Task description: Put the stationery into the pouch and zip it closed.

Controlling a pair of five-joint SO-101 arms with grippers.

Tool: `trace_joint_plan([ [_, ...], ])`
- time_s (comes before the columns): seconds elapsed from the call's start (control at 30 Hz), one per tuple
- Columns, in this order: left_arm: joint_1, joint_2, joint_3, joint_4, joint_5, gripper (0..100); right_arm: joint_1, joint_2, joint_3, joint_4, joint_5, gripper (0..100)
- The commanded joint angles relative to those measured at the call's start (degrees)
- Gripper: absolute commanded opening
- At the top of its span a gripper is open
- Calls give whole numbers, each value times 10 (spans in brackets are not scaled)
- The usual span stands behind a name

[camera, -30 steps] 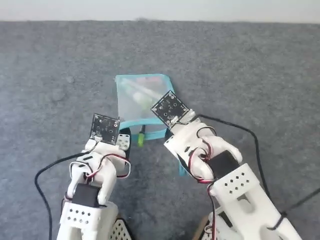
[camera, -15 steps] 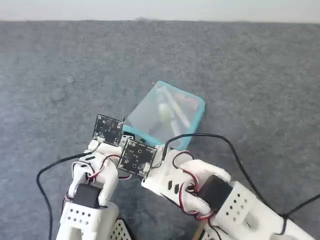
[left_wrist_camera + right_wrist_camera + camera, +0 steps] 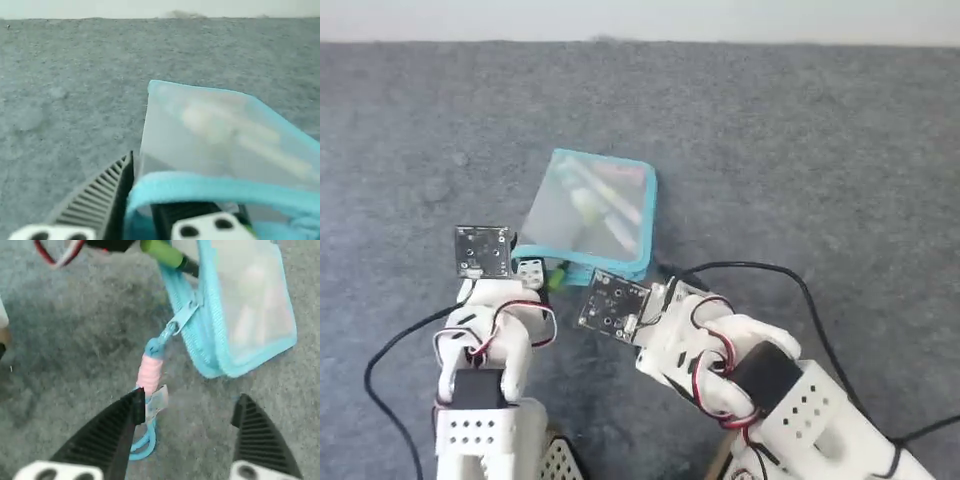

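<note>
Nearest the arms, the right gripper (image 3: 190,402) is held low over the grey felt-like table (image 3: 820,150) with its two black ridged jaws spread wide apart and nothing between them. The zip pull (image 3: 151,371), a metal tab with a pink bead and a loop of light-blue cord, is seen lying on the table just beside one of those jaws, apparently untouched.

The task is judged to be mostly loaded but not closed. A green marker (image 3: 162,252) is seen poking out of the pouch's mouth, so it is not yet fully in, and the zip slider is seen at the near end of the teeth. Pushing the marker in and drawing the zip shut are left to do.

The left gripper (image 3: 142,195) is clamped on the near blue rim of the translucent soft pouch with a light-blue zip border (image 3: 590,205), and that edge looks slightly lifted. The left arm is stretched straight forward; the right arm is bent in from the side, with its wrist turned toward the pouch's mouth.

Farther out, the pouch is laid flat on the table, and pale stationery (image 3: 605,200) is made out through its wall.
</note>
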Motion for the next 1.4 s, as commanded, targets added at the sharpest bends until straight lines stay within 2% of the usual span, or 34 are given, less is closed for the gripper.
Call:
trace_joint_plan([
  [0.0, -11, -16, -44, -12, 11, 12, -27, -19, -35, 1, 14, 314],
  [0.23, -7, -15, -44, -11, 10, 12, 52, -14, -12, -102, 13, 314],
  [0.4, 11, -14, -44, -10, 9, 12, 57, -13, 28, -167, 18, 315],
  [0.53, 44, -14, -44, 2, 8, 12, 57, -13, 35, -163, 18, 315],
  [0.87, 47, -15, -59, 21, 8, 12, 59, -6, 40, -164, 35, 314],
  [1.07, 49, -15, -67, 36, 8, 12, 64, 81, 36, -211, 46, 314],
  [1.23, 49, -15, -67, 36, 8, 12, 99, 163, -4, -237, 43, 309],
  [1.37, 49, -17, -67, 36, 8, 12, 108, 219, -27, -256, 42, 213],
])
